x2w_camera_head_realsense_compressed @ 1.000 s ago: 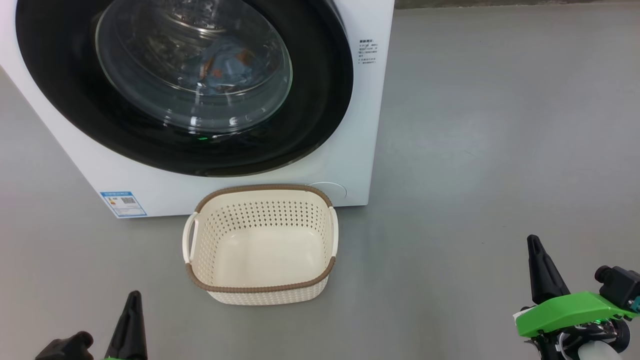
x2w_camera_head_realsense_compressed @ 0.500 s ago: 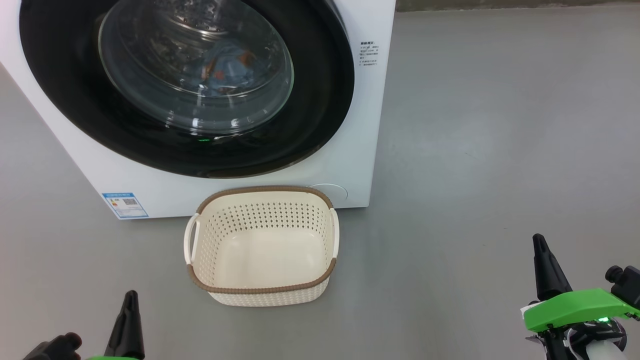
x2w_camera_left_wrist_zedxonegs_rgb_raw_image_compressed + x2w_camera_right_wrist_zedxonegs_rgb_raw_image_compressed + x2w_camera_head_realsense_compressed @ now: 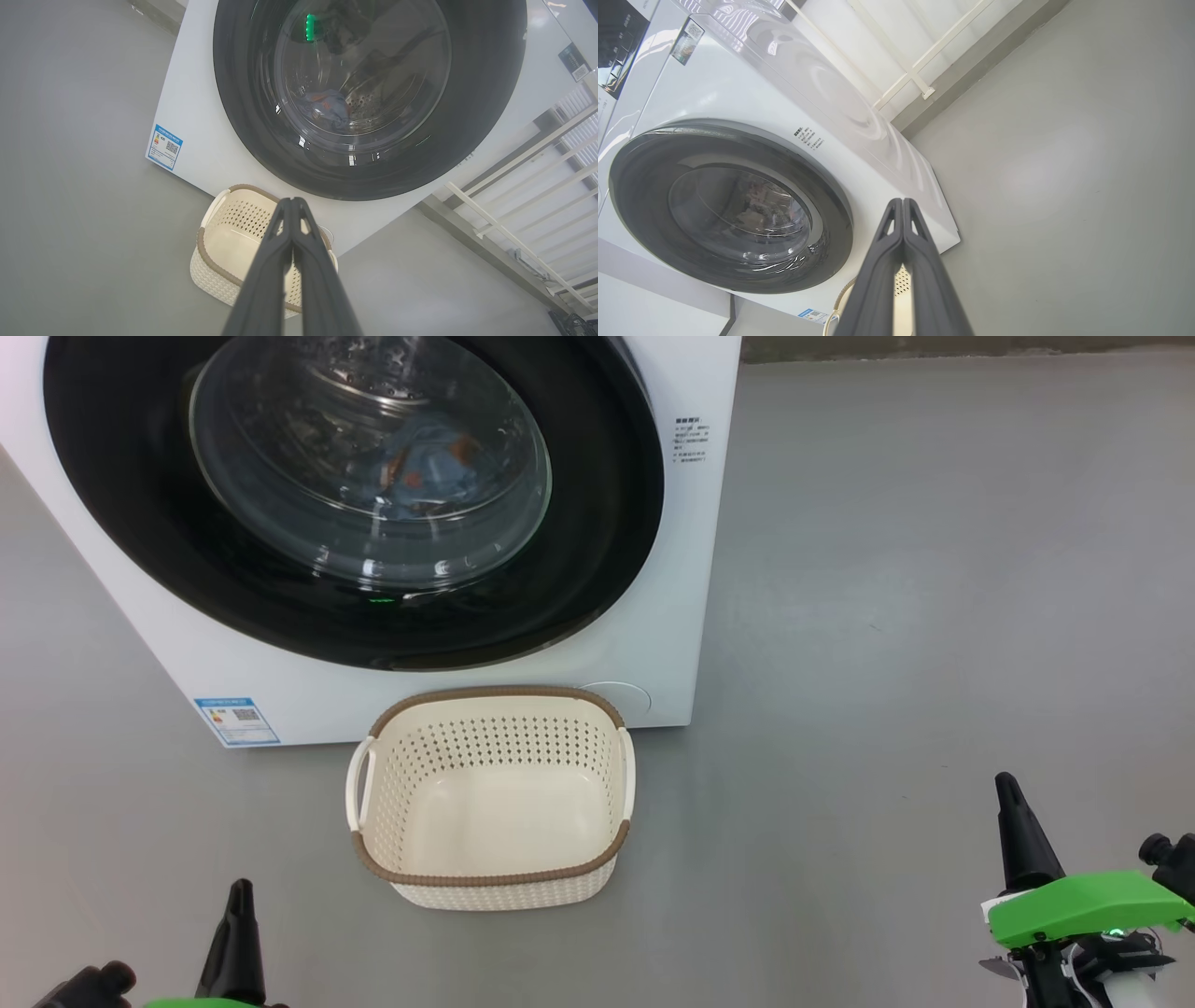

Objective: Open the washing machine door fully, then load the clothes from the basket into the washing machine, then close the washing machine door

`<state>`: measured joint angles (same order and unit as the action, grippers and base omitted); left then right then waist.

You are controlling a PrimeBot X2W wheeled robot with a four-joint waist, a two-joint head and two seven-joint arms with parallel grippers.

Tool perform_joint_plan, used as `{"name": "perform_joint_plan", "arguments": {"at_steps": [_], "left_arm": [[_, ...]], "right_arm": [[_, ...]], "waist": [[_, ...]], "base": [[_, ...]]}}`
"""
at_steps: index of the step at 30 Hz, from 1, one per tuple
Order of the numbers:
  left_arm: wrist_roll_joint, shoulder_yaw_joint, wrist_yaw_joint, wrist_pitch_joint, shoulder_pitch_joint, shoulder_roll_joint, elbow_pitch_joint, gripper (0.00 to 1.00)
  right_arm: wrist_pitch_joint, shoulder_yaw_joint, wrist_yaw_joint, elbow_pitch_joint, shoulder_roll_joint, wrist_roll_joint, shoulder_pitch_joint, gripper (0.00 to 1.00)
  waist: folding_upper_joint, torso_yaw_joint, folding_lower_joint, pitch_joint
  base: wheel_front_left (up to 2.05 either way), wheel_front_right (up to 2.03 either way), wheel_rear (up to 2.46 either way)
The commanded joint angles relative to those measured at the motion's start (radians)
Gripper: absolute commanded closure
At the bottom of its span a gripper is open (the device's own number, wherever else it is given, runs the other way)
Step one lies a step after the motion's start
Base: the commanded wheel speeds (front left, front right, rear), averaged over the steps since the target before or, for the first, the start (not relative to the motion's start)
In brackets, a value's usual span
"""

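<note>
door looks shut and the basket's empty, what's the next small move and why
Probably no further move, just stop: the washing machine door lies closed against the washing machine, the clothes sit inside it, the basket is empty, and the left gripper and right gripper are shut, low and clear of everything.

"What's that right gripper (image 3: 902,204) doing?"

"Nothing much. Its two dark fingers are pressed tight together, tips over the lower corner of the washing machine (image 3: 738,88)."

"And the door (image 3: 833,219)?"

"Flush against the white front, black rim round clear glass. A sliver of the basket (image 3: 901,298) shows between the fingers, with grey floor (image 3: 1064,186) off to the right."
</note>
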<state>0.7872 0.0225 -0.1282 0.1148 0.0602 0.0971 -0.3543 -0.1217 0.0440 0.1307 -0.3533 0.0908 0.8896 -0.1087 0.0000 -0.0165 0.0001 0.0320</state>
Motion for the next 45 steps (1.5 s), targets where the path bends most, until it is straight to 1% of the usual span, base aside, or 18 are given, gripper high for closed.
{"name": "perform_joint_plan", "arguments": {"at_steps": [1, 45], "left_arm": [[0.024, 0.021, -0.001, -0.003, 0.031, 0.007, 0.032, 1.0], [0.471, 0.061, -0.002, -0.13, 0.044, -0.023, 0.072, 1.0]], "right_arm": [[0.009, 0.005, 0.0, 0.03, 0.006, 0.025, -0.016, 1.0], [0.137, 0.042, 0.0, 0.071, -0.02, 0.414, -0.01, 1.0]], "waist": [[0.0, 0.0, -0.0001, 0.0], [0.0, 0.009, -0.0001, -0.018]], "base": [[0.0, 0.0, 0.0], [0.0, 0.0, 0.0]]}}
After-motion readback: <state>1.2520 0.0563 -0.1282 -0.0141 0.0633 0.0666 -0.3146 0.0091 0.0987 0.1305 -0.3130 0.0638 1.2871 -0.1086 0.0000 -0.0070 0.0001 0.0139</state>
